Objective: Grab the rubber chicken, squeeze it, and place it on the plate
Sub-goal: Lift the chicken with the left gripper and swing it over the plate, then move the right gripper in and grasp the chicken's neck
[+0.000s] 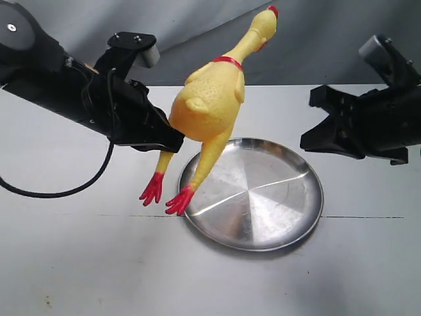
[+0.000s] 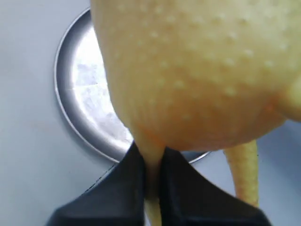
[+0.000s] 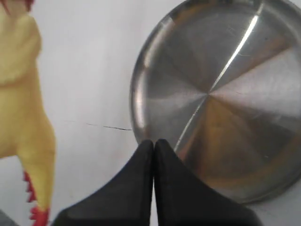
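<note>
Left gripper (image 1: 172,136) is narrowed down tight on the rubber chicken (image 1: 210,99). The left wrist view shows the jaws pinching a thin yellow bit at the low end of the body, by the top of a leg. The chicken is up in the air, clear of the table (image 1: 66,263), tilted with its head up and back and its red feet dangling over the left rim of the plate (image 1: 263,197). The plate itself is bare, lying flat at centre. Right gripper (image 3: 154,146) is well off to the right, jaws pressed together on nothing, hovering near the plate's far side. Step looks like carry-to-plate, with pickup done; can't tell whether the squeeze has happened. The next move likely calls for shifting right over the plate's middle, lowering until body and legs lie inside the rim, then letting go.
</note>
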